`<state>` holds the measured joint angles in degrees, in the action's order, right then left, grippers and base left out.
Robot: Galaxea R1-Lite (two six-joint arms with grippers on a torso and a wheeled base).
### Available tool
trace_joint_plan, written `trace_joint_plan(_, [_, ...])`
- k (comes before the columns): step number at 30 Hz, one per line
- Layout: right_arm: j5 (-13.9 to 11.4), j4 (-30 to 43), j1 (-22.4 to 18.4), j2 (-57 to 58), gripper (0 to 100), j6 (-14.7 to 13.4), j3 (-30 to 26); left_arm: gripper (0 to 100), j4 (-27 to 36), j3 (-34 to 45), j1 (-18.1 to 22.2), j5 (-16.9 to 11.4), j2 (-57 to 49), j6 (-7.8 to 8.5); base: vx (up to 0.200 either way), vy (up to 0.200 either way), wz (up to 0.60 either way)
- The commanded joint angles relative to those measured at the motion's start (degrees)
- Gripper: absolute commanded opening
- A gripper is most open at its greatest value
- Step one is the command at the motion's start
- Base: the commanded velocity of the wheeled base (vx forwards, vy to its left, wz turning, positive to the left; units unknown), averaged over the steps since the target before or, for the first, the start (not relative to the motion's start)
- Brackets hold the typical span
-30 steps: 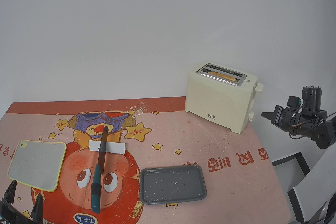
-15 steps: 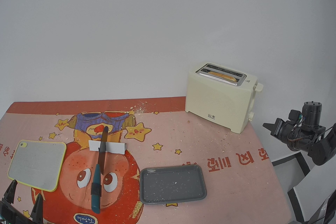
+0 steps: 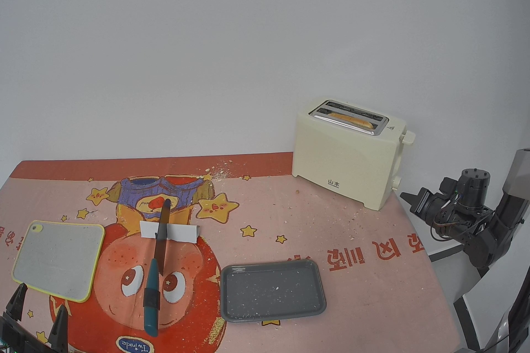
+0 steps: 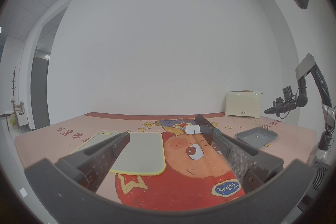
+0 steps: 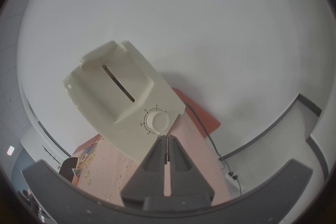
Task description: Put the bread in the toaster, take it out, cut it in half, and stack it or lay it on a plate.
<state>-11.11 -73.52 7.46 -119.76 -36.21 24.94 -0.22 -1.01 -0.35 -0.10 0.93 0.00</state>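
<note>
Bread [image 3: 351, 120] sunk in nearer slot of toaster [image 3: 342, 161], top edge alone showing. Right gripper [image 3: 407, 197] off table's right edge, just beside toaster's end, lower than bread. Its fingers are pressed together, holding nothing, tip aimed at dial [image 5: 156, 121]. Left gripper [image 3: 40, 301] at near-left corner by cutting board [image 3: 58, 259], spread wide, empty. Between the two: knife [image 3: 154, 271] and plate [image 3: 272, 289].

Most of the bread [image 3: 351, 120] inside the toaster [image 3: 348, 158]; bases of left fingers [image 3: 58, 322] past head view's edge.
</note>
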Motion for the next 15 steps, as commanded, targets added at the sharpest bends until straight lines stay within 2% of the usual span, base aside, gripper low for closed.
trace_joint_plan(1, [0.03, -0.04, 0.89, -1.7, 0, -0.18, 0.63, 100, -0.04, 1.01, 0.0, 0.01, -0.22, 0.0, 0.0, 0.0, 0.0])
trace_joint_plan(15, [0.03, -0.13, 0.8, -3.46, 0, -0.27, 2.04, 100, -0.04, 1.01, 0.0, 0.01, -0.22, 0.0, 0.0, 0.0, 0.0])
